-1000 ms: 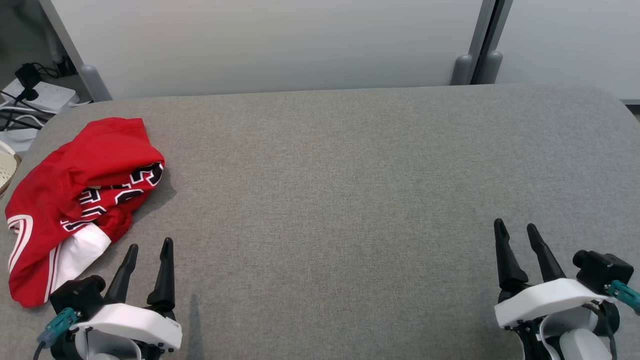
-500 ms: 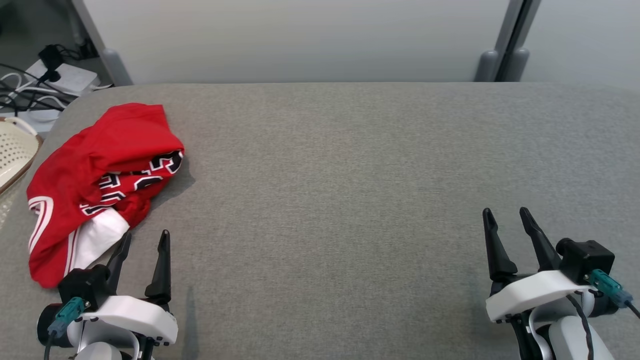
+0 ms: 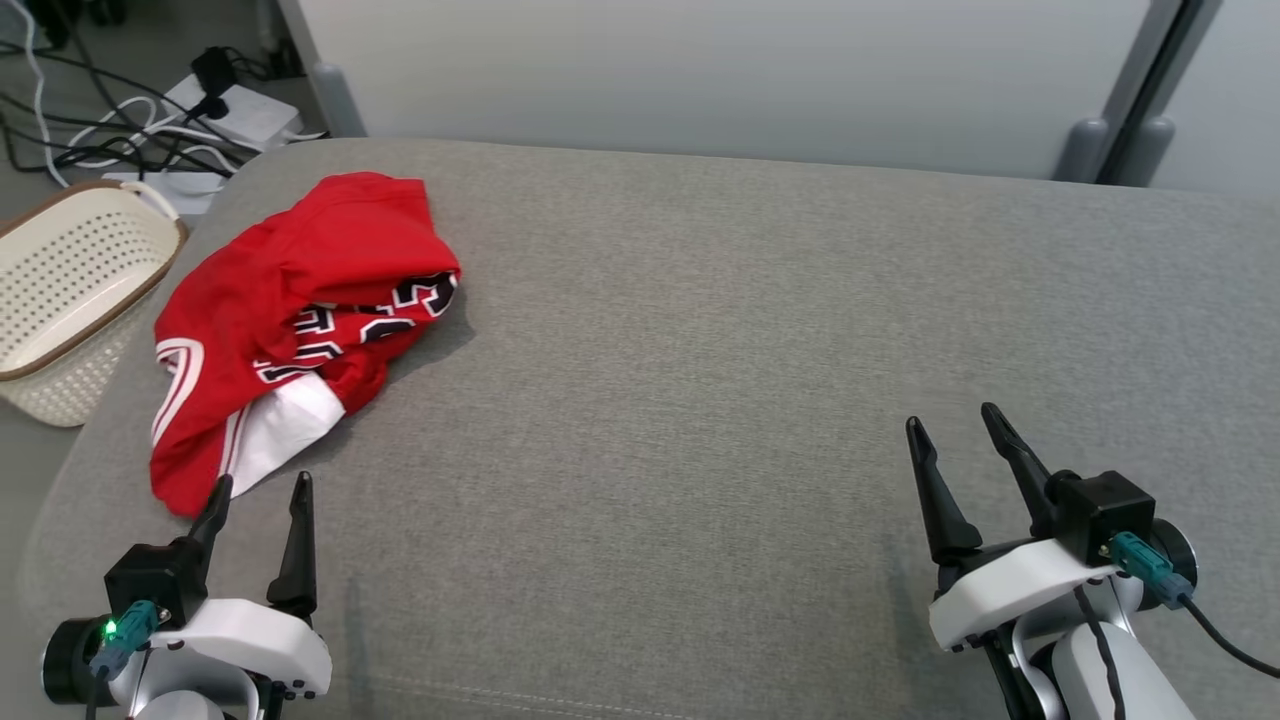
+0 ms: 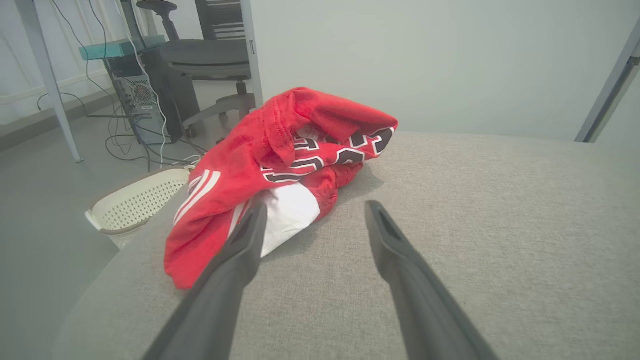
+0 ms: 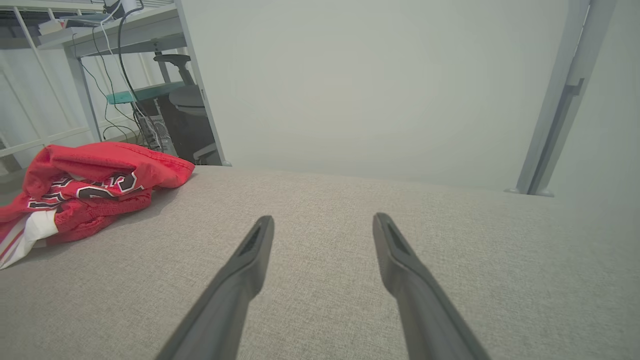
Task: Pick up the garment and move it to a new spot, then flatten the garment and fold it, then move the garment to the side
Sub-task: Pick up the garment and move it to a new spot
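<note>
Though crumpled, garment (image 3: 262, 292) lettering (image 3: 385, 322) illeg.

The red jersey (image 3: 290, 300) is lying bunched up, so its folds are hiding most of its black letters. The head view's left edge is cutting off the cream basket (image 3: 70, 380). In the left wrist view, the left gripper (image 4: 316, 207) is covering some of the white patch with one finger (image 4: 245, 245).

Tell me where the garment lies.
In the head view the red garment lies crumpled on the grey table, at its left end beside the cream basket, just ahead of the left gripper.
</note>
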Controlling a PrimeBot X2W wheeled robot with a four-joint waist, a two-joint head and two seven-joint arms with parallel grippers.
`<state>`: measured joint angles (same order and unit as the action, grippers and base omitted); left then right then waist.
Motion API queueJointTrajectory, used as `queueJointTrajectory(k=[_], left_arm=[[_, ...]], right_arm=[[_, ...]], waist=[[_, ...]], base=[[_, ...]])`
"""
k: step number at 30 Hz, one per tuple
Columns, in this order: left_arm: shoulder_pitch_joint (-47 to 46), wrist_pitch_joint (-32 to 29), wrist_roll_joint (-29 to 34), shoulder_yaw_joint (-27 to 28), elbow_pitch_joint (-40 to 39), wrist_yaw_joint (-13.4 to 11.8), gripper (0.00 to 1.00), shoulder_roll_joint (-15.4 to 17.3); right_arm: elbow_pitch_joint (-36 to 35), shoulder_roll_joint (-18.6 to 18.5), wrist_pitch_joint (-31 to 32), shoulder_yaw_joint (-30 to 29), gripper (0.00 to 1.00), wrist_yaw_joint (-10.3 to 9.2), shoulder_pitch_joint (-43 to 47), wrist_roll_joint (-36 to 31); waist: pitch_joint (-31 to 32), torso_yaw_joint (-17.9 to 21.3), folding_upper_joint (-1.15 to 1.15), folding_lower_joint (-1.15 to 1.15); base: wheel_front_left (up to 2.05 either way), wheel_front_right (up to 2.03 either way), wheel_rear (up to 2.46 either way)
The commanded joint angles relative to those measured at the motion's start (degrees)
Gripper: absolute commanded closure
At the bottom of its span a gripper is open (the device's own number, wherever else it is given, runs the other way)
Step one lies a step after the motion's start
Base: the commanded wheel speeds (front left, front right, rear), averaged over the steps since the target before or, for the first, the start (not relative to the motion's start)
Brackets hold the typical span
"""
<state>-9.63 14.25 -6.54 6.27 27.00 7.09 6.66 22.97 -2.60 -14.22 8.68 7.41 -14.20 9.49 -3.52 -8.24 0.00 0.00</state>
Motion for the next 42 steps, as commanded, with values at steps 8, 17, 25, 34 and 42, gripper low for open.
queueJointTrajectory(k=[8, 17, 25, 34, 42], left_arm=[[-2.47, 0.74, 0.58, 4.06, 0.31, 0.40, 0.00, 0.28], [-2.16, 0.74, 0.19, 6.56, 1.80, 0.40, 0.00, 0.15], [-2.12, 0.74, -0.36, 8.26, 2.37, 0.40, 0.00, 0.14], [-5.23, 0.74, -4.08, 7.40, 4.13, 0.40, 0.00, 1.81], [-12.38, 0.74, -9.81, 2.59, 7.16, 0.40, 0.00, 6.58]], right_arm=[[-0.40, -0.28, -0.78, 2.01, 0.00, 0.08, -2.72, -0.35], [0.44, -0.28, -0.78, 2.94, 0.00, 0.08, -3.34, 0.21], [0.84, -0.28, -0.78, 3.48, 0.00, 0.08, -3.79, 0.37], [0.86, -0.28, -0.78, 3.93, 0.00, 0.08, -4.60, 0.36], [0.55, -0.28, -0.78, 4.73, 0.00, 0.08, -6.64, -0.02]], waist=[[-0.13, -6.13, 0.00, 0.00], [-0.42, -10.35, 0.00, 0.00], [-1.06, -11.47, 0.00, 0.00], [-2.81, -10.62, 0.00, 0.00], [-6.90, -8.30, 0.00, 0.00]], base=[[0.00, 0.00, 0.00], [0.00, 0.00, 0.00], [0.00, 0.00, 0.00], [0.00, 0.00, 0.00], [0.00, 0.00, 0.00]])
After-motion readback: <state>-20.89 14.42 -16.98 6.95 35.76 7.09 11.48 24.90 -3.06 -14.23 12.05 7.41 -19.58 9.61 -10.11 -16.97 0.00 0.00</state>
